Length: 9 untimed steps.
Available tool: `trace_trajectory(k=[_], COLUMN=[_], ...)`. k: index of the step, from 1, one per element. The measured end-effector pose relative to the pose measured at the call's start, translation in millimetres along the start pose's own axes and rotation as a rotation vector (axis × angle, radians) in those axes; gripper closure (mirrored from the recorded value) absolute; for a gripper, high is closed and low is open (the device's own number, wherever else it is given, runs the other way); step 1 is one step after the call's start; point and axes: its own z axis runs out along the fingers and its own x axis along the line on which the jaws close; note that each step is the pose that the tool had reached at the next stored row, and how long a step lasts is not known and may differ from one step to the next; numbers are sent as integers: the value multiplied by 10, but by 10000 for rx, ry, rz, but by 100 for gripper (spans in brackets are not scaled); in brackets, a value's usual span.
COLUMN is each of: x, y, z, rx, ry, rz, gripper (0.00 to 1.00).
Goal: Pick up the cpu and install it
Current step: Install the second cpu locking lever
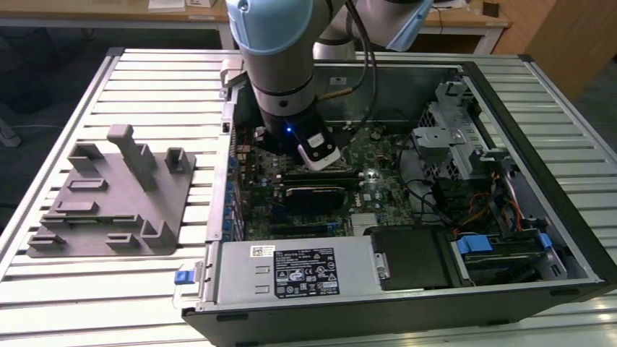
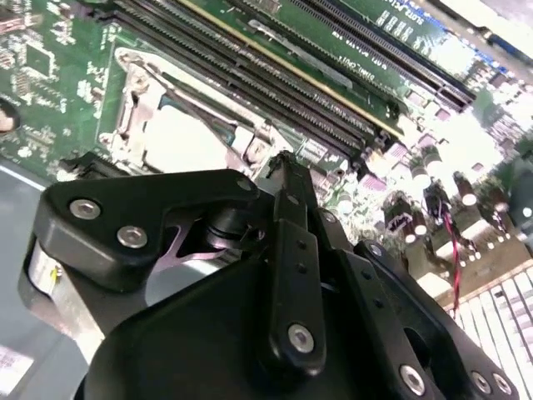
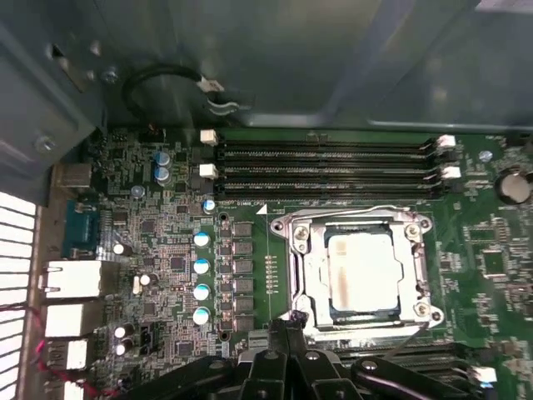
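The cpu (image 3: 361, 268), a pale silver-white square, is seen lying flat inside the metal frame of the motherboard socket (image 3: 310, 275) in the first wrist view; in the second wrist view the cpu (image 2: 179, 142) is likewise seated in the socket (image 2: 125, 125), just beyond the black finger linkage. Nothing is held by the gripper (image 3: 289, 321): its fingertips are brought together at the socket's edge, just beside the frame and apart from the chip's top. In the second wrist view the same closed fingers (image 2: 287, 179) are shown pressed together above the board. Long memory slots (image 3: 325, 162) are set beside the socket, and a row of small capacitors (image 3: 201, 275) stands near it on the green motherboard (image 3: 150, 250). In the exterior view the arm (image 1: 274, 65) is lowered into the open computer case (image 1: 540, 238), which is laid on a slatted table (image 1: 144, 79). A grey plastic fixture (image 1: 111, 195) with upright posts is placed on the table, at the exterior view's left, well apart from the case.
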Motion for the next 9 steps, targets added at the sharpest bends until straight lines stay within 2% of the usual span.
trace_trajectory(k=[5, 9], x=[-17, -31], y=[31, 45], z=[-131, -191], rx=[-1, 3], ry=[0, 0], rz=[0, 1], gripper=[89, 89])
